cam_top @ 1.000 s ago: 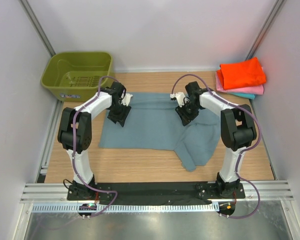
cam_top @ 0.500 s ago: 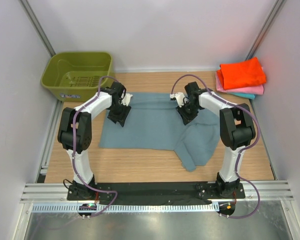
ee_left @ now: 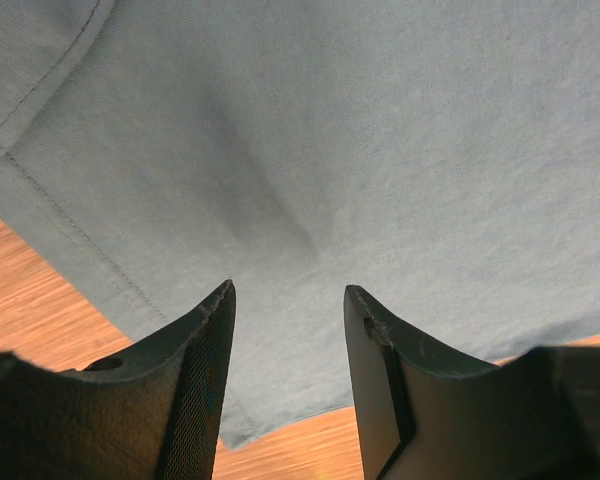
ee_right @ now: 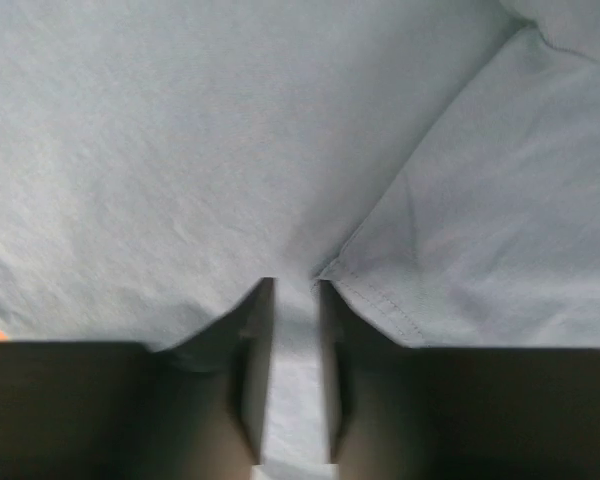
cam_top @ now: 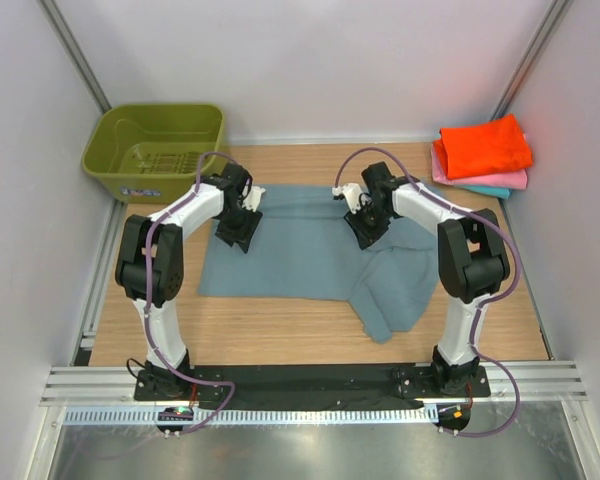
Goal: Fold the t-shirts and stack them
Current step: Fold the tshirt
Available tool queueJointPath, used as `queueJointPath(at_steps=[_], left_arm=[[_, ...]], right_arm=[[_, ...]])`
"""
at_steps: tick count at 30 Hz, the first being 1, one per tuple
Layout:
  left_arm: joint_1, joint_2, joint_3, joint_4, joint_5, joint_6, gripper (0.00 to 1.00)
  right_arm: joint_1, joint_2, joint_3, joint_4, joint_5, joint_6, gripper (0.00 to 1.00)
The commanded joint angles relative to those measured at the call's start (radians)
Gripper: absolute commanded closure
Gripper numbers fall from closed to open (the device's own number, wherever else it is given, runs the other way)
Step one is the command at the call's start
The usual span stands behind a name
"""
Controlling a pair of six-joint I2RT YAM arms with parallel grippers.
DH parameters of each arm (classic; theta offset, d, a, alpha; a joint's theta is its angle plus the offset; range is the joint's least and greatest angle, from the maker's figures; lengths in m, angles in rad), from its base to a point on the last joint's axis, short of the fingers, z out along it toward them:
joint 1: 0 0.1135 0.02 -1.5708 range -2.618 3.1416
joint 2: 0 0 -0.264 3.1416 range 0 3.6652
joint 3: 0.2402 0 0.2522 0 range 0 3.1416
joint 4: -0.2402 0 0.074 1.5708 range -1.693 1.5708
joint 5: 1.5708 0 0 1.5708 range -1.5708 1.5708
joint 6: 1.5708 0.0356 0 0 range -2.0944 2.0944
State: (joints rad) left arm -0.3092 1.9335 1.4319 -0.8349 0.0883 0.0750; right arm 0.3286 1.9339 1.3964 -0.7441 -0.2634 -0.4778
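The left fingers (cam_top: 240,234) stand half apart over the large dusty blue-grey cotton t-shirt (cam_top: 300,255), which lies spread across the wooden worktop (cam_top: 280,335); they seem to grip nothing. The right fingers (cam_top: 365,228) have narrowed over the last second to a slim gap, with a hemmed fold of that shirt lying beyond their tips, not between them. The first fold's grasp looks underway. The folded orange, pink and teal shirts (cam_top: 485,150) sit far right.

Basket (cam_top: 102,152) lies left of shirt (cam_top: 300,250), stack (cam_top: 483,155) right.
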Motion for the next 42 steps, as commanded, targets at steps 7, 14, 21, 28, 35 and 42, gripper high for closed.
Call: queueJointPath(at_steps=[7,14,21,28,35,42], left_arm=[[-0.004,0.002,0.01,0.02,0.013,-0.018,0.51],[-0.004,0.013,-0.008,0.025,0.005,-0.017,0.51],[-0.005,0.024,-0.018,0.028,0.002,-0.018,0.51],[-0.005,0.025,-0.01,0.026,0.002,-0.02,0.51],[-0.004,0.027,-0.014,0.026,0.004,-0.02,0.51],[-0.004,0.032,-0.011,0.031,0.008,-0.027,0.51]], right_arm=[[0.012,-0.095,-0.053,0.04,0.059,0.008,0.6],[0.01,-0.059,-0.05,0.058,0.067,0.001,0.61],[0.012,-0.016,-0.011,0.061,0.061,-0.001,0.66],[0.01,-0.004,-0.01,0.064,0.062,0.001,0.67],[0.012,-0.009,-0.01,0.071,0.072,0.001,0.89],[0.013,-0.064,0.006,0.025,0.055,0.021,0.98]])
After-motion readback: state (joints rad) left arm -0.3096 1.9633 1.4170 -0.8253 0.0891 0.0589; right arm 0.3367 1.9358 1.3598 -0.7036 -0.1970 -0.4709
